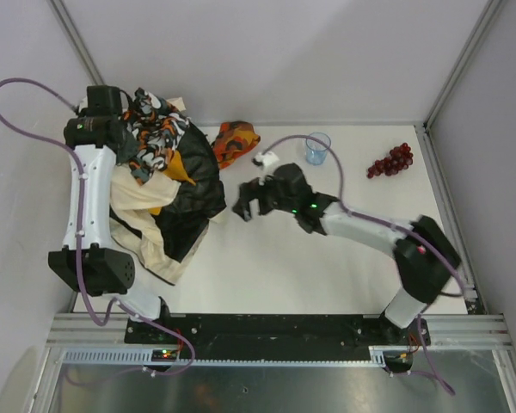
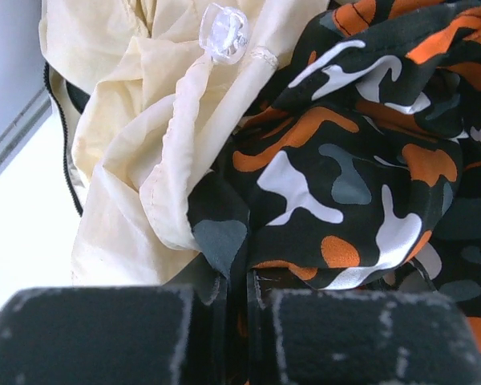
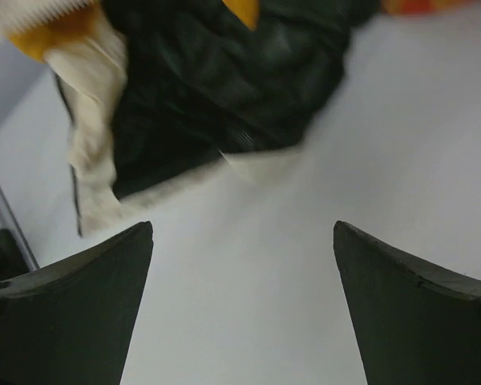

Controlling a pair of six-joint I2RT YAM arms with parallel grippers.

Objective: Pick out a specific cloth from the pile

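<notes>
Now L end effector [image 2: 244, 293] tight on camo cloth [image 2: 345, 160], R [image 3: 243, 228] wide-open.

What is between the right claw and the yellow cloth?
In the top view, bare table first, then black fabric lies between the open right gripper and the yellow cloth.

arms: two; left arm [image 1: 86, 194], right arm [image 1: 370, 228]
grippers: two; left gripper [image 2: 244, 337], right gripper [image 3: 242, 233]
cloths in the pile [image 1: 168, 228]: four showing; cream sheet [image 2: 120, 160], patterned cloth [image 2: 345, 176], black fabric [image 1: 196, 191], yellow cloth [image 1: 180, 166]
orange bundle [image 1: 235, 142] lying apart: one
cup [image 1: 317, 148]: one
grapes [image 1: 390, 161]: one bunch
small white thing [image 1: 265, 160]: one
table [image 1: 267, 267]: one
</notes>
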